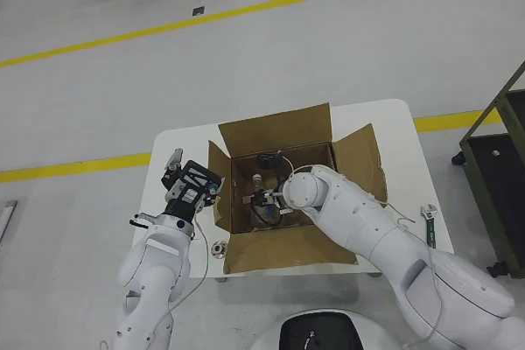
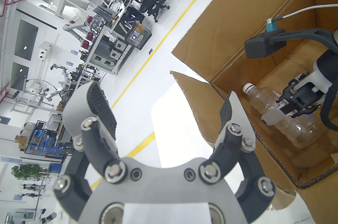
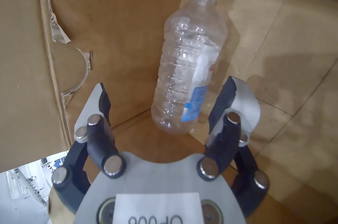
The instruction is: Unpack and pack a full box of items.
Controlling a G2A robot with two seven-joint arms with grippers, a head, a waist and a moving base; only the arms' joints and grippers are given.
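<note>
An open cardboard box (image 1: 278, 131) stands on the white table (image 1: 387, 118). Inside it a clear plastic bottle (image 3: 188, 58) with a white cap lies on the box floor (image 2: 266, 99). My right gripper (image 3: 167, 101) is down inside the box, open, its fingers on either side of the bottle's base without closing on it; it is also seen from the left wrist (image 2: 277, 114) and from above (image 1: 264, 206). My left gripper (image 2: 166, 106) hovers open and empty outside the box's left flap (image 1: 192, 184).
A wrench (image 1: 429, 224) lies near the table's right edge. A small round item (image 1: 219, 250) sits by the box's front left corner. A dark cart (image 1: 507, 175) stands beside the table on the right.
</note>
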